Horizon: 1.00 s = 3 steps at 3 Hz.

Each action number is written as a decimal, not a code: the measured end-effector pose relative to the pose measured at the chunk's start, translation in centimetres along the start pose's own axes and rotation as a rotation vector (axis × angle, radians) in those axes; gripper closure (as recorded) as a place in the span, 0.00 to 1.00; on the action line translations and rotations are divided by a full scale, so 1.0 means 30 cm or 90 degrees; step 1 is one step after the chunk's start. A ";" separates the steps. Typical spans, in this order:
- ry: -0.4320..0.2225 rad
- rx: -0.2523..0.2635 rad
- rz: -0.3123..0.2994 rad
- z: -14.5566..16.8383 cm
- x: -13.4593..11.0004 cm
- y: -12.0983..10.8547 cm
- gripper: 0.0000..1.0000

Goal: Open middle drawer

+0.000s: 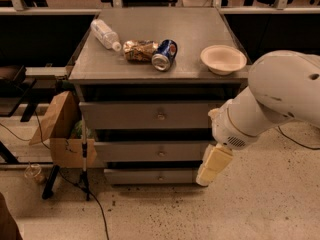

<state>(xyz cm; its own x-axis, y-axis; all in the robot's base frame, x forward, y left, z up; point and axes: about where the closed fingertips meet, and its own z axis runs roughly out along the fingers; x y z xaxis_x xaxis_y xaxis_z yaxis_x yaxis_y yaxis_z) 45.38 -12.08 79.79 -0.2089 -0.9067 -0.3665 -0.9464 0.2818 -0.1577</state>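
The grey cabinet has three drawer fronts, all shut. The middle drawer [140,152] is the middle-width front, with a small round metal knob [161,154] at its centre. The widest drawer [135,115] is above it and the narrowest drawer [150,175] below. My gripper [213,165], cream-coloured, hangs from the white arm [280,91] in front of the right ends of the middle and bottom drawers. It is well to the right of the knob and holds nothing I can see. The arm hides the cabinet's right edge.
On the cabinet top [100,64] lie a plastic bottle [104,34], a snack bag [140,49], a blue can [164,54] and a white bowl [223,59]. An open cardboard box [57,129], a stand with a cable [83,169] and a plastic cup [33,172] stand at the left.
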 end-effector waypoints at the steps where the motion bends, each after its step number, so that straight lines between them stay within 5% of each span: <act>1: 0.000 0.000 0.000 0.000 0.000 0.000 0.00; 2: 0.013 0.000 0.008 0.068 0.013 -0.060 0.00; 3: 0.023 -0.006 0.036 0.256 0.081 -0.179 0.00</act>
<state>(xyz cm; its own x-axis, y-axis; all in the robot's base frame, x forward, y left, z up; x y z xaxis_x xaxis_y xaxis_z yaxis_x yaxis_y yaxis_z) 51.83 -13.38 72.72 -0.2710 -0.9002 -0.3409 -0.9351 0.3303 -0.1288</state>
